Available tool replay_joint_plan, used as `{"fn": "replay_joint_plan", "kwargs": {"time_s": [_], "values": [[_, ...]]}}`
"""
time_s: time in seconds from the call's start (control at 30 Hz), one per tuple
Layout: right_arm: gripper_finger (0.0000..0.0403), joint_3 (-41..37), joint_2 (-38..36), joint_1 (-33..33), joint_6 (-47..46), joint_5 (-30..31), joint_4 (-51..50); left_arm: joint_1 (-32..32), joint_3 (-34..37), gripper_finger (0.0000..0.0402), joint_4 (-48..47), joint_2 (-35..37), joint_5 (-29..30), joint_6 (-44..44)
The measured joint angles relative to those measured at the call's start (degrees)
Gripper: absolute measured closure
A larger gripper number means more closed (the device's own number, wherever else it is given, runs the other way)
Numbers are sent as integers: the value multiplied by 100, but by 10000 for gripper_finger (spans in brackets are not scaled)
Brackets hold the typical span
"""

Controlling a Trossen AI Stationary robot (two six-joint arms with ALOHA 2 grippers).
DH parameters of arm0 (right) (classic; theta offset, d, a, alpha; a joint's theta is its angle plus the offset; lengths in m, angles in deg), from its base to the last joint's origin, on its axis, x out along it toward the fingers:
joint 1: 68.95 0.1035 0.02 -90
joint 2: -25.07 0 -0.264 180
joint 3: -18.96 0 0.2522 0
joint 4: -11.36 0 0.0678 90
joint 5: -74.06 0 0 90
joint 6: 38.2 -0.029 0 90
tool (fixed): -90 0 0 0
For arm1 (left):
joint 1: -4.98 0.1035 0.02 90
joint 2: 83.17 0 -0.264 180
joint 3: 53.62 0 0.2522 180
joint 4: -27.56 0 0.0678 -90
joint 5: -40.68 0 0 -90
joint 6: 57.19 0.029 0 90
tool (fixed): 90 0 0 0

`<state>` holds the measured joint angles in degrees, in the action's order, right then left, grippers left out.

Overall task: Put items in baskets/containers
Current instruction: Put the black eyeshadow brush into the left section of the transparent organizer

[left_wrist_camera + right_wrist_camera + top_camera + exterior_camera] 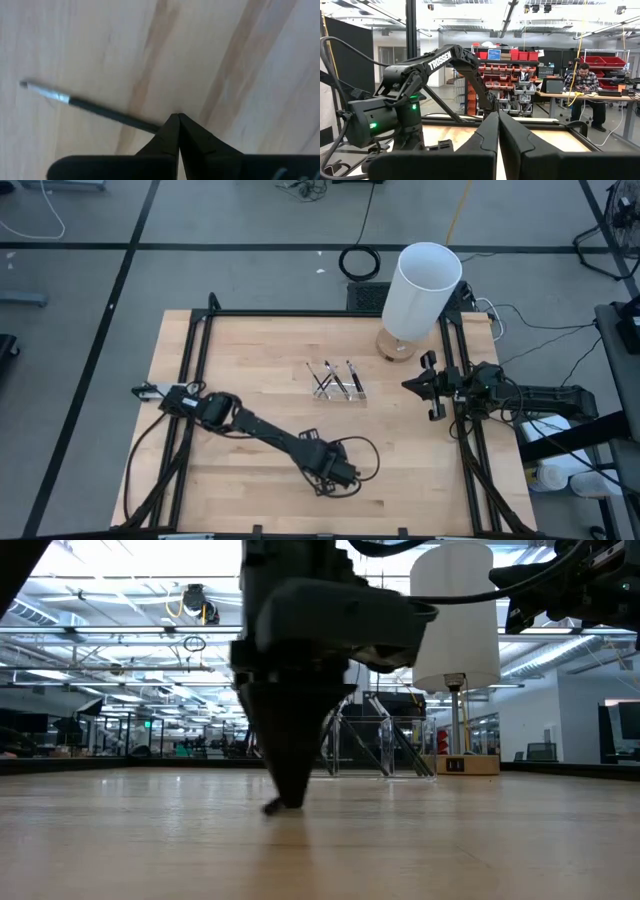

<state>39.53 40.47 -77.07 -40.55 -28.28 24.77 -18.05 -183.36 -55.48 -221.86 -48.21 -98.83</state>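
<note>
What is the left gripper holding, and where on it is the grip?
The left gripper, down at the table, is shut on one stick, pinching its dark handle end; the silvery tip sticks out free. The right gripper is shut, holding nothing.

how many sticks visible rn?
5 countable: four sticks leaning in the clear tray, one stick pinched by the left gripper on the table. More may be hidden.

On the wooden table (250, 470), the clear tray (338, 383) holds several dark sticks (330, 378). The white cylinder (420, 290) stands beyond the tray. The left gripper (338, 476) sits nearer than the tray; the right gripper (410, 384) waits beside it.
</note>
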Motion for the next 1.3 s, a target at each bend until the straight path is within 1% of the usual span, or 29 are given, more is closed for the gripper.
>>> {"fn": "replay_joint_plan", "kwargs": {"time_s": [0.3, 0.5, 0.73, 0.93, 1.3], "values": [[403, 0, 0, 0, -22, 0, -8, -181, 9, 392, -448, -7, -47, -235], [403, 0, 0, -2, 20, 1, 130, -224, 15, 392, -472, -9, 109, 57], [403, 1, 0, -1, 3, 0, 88, -226, 11, 392, -549, -9, 107, 59], [403, 0, 2, 0, -7, 2, -93, -274, 15, 392, -759, -11, 50, 43], [403, 2, 2, 0, 14, 2, -133, -312, 26, 392, -1278, -26, -233, -89]]}}
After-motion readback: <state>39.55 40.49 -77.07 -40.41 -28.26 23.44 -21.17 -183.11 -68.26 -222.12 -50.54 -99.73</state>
